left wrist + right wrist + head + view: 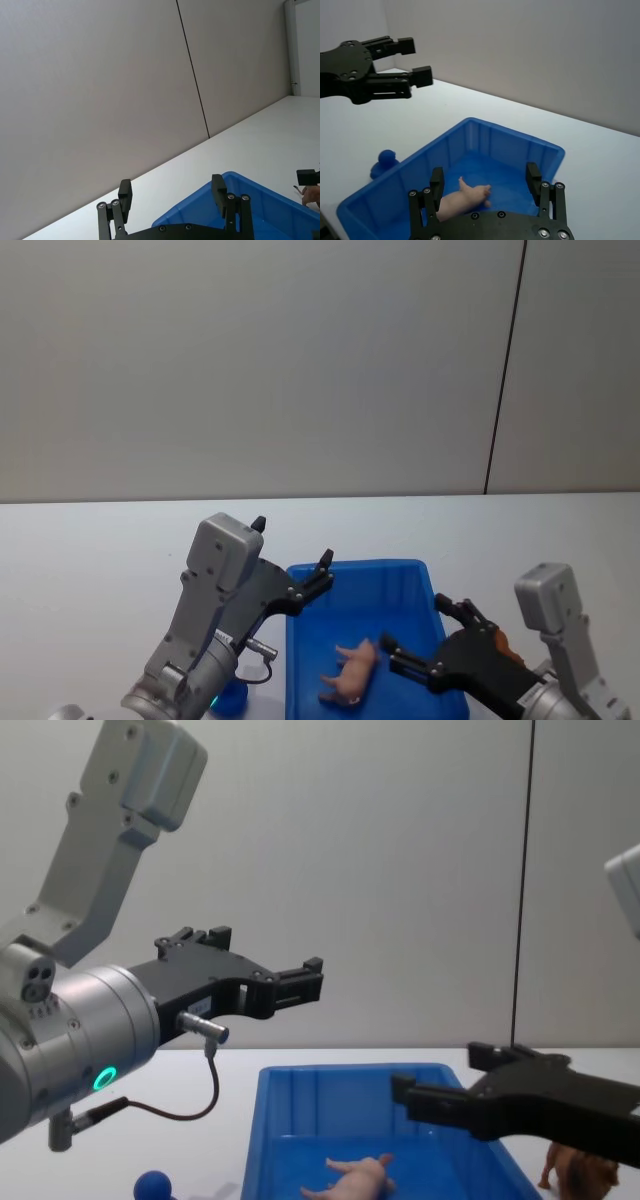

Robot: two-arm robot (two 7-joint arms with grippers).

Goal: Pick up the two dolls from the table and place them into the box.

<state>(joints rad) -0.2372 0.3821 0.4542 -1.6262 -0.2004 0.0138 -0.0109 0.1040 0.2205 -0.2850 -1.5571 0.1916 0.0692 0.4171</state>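
Pink animal (352, 670) lies on its side in the box (360, 566), long axis toward the right gripper (412, 623), spread and empty; left gripper (292, 540) open too. Lion (580, 1172) half-hidden behind right gripper.

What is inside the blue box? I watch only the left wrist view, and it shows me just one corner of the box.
Observer: A pale pink doll lies on the floor of the box.
Operator: Is something holding it?
Observer: No. The right pincer hovers open over the box, close to the doll, and it is empty.
Operator: Is any toy outside?
Observer: A blue doll sits on the table beside the box's left wall. The left pincer hovers open, higher up, near the box's far left corner.
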